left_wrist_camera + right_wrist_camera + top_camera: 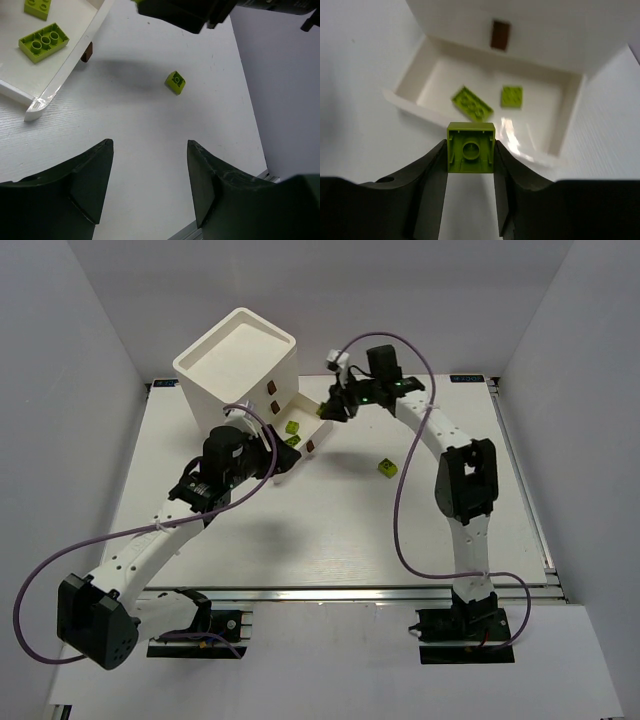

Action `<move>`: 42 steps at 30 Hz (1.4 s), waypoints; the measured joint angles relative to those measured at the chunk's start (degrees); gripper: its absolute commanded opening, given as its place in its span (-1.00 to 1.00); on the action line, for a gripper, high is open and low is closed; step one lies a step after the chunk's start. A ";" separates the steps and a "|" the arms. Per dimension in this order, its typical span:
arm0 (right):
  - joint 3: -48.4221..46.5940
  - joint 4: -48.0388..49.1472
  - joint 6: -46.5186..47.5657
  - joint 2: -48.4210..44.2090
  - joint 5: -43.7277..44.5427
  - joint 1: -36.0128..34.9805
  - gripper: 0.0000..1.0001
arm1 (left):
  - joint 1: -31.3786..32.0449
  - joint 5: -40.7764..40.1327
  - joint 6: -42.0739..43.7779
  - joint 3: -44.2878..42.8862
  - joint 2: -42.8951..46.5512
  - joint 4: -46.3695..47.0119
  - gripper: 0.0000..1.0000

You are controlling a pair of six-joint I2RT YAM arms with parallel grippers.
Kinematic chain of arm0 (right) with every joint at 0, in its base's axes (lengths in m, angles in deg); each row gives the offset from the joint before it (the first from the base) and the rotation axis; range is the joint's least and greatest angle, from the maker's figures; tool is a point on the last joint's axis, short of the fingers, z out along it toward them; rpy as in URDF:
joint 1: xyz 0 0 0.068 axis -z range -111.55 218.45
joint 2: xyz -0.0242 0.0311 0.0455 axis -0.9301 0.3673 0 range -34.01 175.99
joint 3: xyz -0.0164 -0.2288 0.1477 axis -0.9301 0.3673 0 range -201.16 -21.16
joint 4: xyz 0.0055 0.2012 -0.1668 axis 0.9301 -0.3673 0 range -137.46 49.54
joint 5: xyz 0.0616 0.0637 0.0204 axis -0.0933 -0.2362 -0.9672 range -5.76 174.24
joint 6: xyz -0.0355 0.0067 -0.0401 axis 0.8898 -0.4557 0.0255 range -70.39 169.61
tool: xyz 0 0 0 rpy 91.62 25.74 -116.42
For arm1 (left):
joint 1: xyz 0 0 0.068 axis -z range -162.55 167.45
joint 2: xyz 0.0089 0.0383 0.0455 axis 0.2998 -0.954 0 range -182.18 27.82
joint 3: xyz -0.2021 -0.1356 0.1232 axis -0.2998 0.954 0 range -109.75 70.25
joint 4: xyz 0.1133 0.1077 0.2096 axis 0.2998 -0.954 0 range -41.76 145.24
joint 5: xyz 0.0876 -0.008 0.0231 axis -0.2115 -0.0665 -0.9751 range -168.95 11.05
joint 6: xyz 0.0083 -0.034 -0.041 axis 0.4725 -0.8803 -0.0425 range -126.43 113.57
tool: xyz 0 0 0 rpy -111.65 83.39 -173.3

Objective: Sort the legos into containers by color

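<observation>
The right fingers (432, 185) clamp a yellow-green lego (470, 147), its hollow underside toward the wrist camera, at the front wall of the pulled-out bottom drawer (570, 110). Two more legos (472, 103) of the same colour lie inside that drawer. The white drawer unit (235, 365) stands at the far left corner of the counter (300, 540). The left fingers (90, 185) gape wide with nothing between them, beside the drawer. A loose lego (175, 82), also yellow-green, lies near the counter's middle.
</observation>
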 measured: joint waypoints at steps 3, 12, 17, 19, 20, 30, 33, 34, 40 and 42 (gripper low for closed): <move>-3.93 4.79 -4.98 2.45 -0.66 -5.14 -0.61 | 0.00 -0.02 -0.07 0.00 0.92 -0.37 0.43; -10.58 11.21 -12.11 12.09 4.20 -8.37 0.34 | 0.00 -0.07 -1.27 0.66 4.48 -1.70 0.44; -9.09 12.50 -12.98 11.06 5.60 -7.28 -0.12 | 0.00 -0.07 -1.92 1.95 4.66 -1.51 0.44; -5.77 12.48 -12.98 8.28 6.01 -6.60 -0.51 | 0.00 -0.07 -1.92 1.99 4.37 -1.38 0.41; -3.37 12.17 -13.00 6.21 6.21 -6.08 -0.84 | 0.00 -0.09 -1.90 1.99 4.26 -1.40 0.40; 25.22 -0.20 1.36 -19.21 17.66 4.13 0.79 | 0.00 -0.22 -1.95 4.74 4.07 0.50 0.38; 32.11 -2.60 4.00 -20.28 23.30 4.37 0.78 | 0.00 -0.02 -1.97 5.07 3.72 0.83 0.38; 34.03 -3.13 4.57 -20.13 24.81 4.35 0.78 | 0.00 0.07 -1.97 5.07 3.50 1.01 0.38; 36.94 -5.84 6.01 -17.77 29.68 4.39 0.69 | 0.00 0.57 -1.88 5.07 2.36 1.66 0.38; 36.63 -5.66 6.05 -16.44 30.49 4.42 0.62 | 0.00 0.63 -1.88 5.07 2.36 1.64 0.38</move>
